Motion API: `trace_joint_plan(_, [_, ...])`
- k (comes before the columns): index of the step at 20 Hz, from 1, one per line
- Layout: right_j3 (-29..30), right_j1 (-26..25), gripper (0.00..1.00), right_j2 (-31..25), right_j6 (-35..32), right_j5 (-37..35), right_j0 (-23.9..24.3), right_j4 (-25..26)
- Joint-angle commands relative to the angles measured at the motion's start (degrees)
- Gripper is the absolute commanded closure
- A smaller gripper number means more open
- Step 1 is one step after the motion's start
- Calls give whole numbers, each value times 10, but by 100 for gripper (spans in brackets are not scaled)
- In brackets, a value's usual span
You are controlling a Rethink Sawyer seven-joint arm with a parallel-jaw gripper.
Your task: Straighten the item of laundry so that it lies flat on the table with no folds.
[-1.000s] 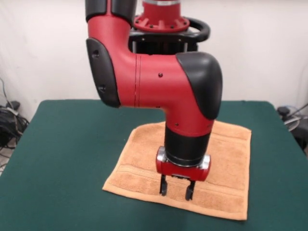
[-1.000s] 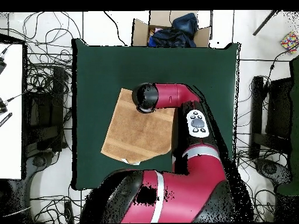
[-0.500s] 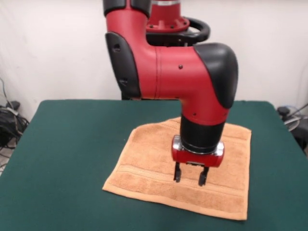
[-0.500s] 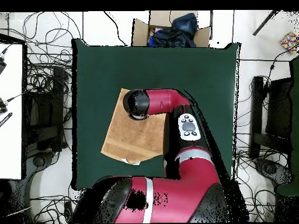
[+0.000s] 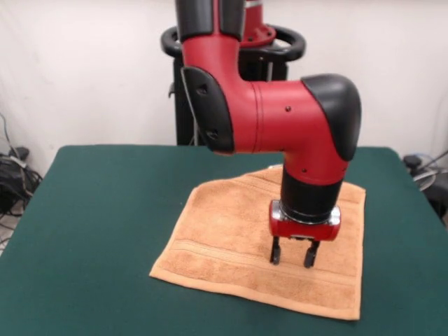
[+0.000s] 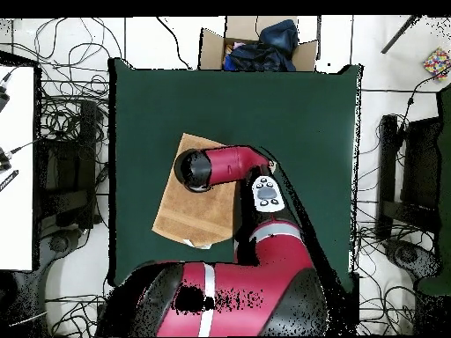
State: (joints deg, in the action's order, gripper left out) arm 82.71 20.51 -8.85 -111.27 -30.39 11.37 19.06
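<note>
Towel (image 5: 241,241) sits on the green table (image 5: 98,210), slightly toward 3 o'clock of centre in front view, rotated slightly so one edge faces 6 o'clock-ish. In overhead view the towel (image 6: 189,207) shows at approx 9 o'clock of the arm's wrist, w/ much of it hidden under the arm. It looks nearly flat: border bands run straight, edges clean. The far edge near 12 o'clock in front view has a low ridge or lifted lip; can't tell if that's a real fold, since the arm blocks part of it.

Gripper (image 5: 292,257) hangs over the towel's 3 o'clock half, fingers spread apart, nothing between them. Tips are close to the cloth, but contact can't be confirmed from front view.

Change vs. 1 s ago: gripper has slid steadily across the towel toward 3 o'clock in front view, about same height, fingers parted throughout. Towel outline hasn't shifted, so no drag on the cloth, i.e. this is a repositioning pass, not a pull.

Meaning for task: most of the flattening seems done already. My guess is the arm is heading for the towel's 3 o'clock edge or far corner to deal w/ whatever remains there. Risk: pinching mid-cloth here would raise a new wrinkle.
</note>
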Motion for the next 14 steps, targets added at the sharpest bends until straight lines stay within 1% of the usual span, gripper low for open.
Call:
trace_joint_plan(1, [26, -70, 0, -13, -1, 63, -27, 60])
trace_joint_plan(5, [9, -86, 0, -7, 13, 101, -37, 102])
trace_joint_plan(7, [4, -90, 0, -14, 29, 102, -36, 118])
trace_joint_plan(9, [7, -86, 0, -13, 28, 109, -39, 133])
trace_joint_plan(13, [2, -111, 0, -62, 57, 229, -2, 198])
trace_joint_plan(14, [0, -114, 0, -63, 48, 252, -2, 208])
